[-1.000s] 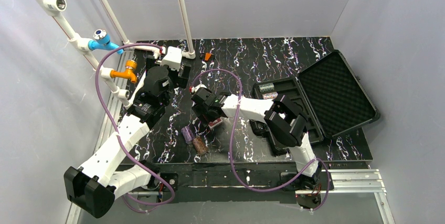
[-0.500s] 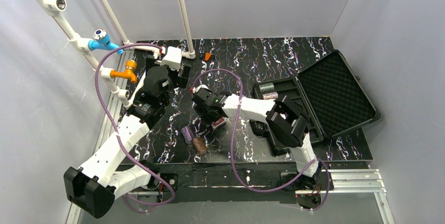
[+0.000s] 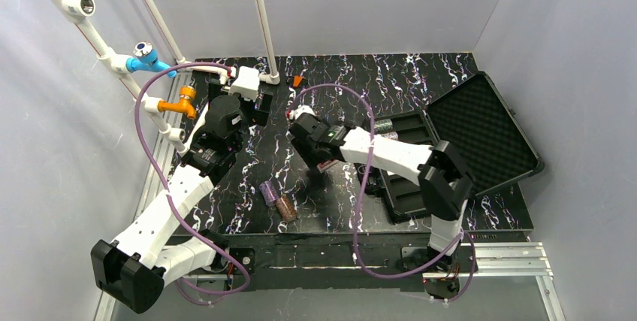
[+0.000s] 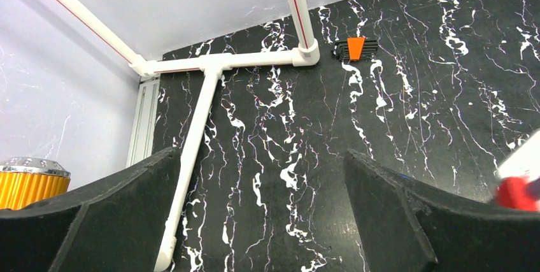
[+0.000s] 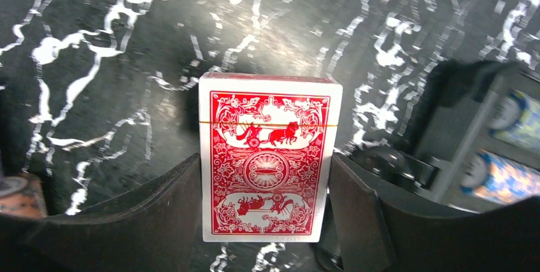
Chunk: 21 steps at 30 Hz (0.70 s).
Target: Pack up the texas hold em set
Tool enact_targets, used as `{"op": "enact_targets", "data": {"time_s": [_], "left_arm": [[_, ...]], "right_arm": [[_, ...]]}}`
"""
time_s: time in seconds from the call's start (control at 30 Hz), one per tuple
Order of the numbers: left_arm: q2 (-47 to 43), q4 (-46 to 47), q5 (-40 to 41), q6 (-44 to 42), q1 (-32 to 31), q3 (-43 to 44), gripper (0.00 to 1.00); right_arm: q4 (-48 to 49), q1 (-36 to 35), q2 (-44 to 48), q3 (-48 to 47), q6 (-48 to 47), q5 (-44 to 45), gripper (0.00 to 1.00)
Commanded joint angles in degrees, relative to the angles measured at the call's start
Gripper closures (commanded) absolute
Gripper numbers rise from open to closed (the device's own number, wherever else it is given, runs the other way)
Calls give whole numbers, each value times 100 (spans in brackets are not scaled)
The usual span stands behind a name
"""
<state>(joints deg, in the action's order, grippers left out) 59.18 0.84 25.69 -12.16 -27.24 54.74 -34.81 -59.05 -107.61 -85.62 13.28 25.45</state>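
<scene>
Since it is case-bound (image 3: 487, 127), red card deck (image 5: 267, 151) is pinched edgewise by right gripper (image 5: 264, 186) | left gripper (image 4: 261, 211) gapes wide, empty.

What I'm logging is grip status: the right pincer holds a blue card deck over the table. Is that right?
Not quite: the right pincer holds a red card deck, not blue, over the table, as the right wrist view shows.

a robotics lab test cell: plain pale walls (image 3: 375, 5) box in a black marbled desk (image 3: 421, 73), pvc pipe frame (image 3: 261, 20), aluminium rails (image 3: 511, 257).
</scene>
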Motion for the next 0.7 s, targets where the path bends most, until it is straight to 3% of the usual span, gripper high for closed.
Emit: {"op": "enact_targets", "data": {"time_s": [0.0, 0.3, 0.67], "left_arm": [[-118, 148, -10, 64, -27, -34, 1], [-119, 112, -107, 52, -27, -25, 1], [-62, 100, -123, 83, -27, -25, 1]], "right_arm": [[-365, 384, 797, 354, -121, 594, 46], [-676, 1214, 2017, 1182, -325, 902, 46], [-584, 1805, 2509, 1768, -797, 1436, 45]]}}
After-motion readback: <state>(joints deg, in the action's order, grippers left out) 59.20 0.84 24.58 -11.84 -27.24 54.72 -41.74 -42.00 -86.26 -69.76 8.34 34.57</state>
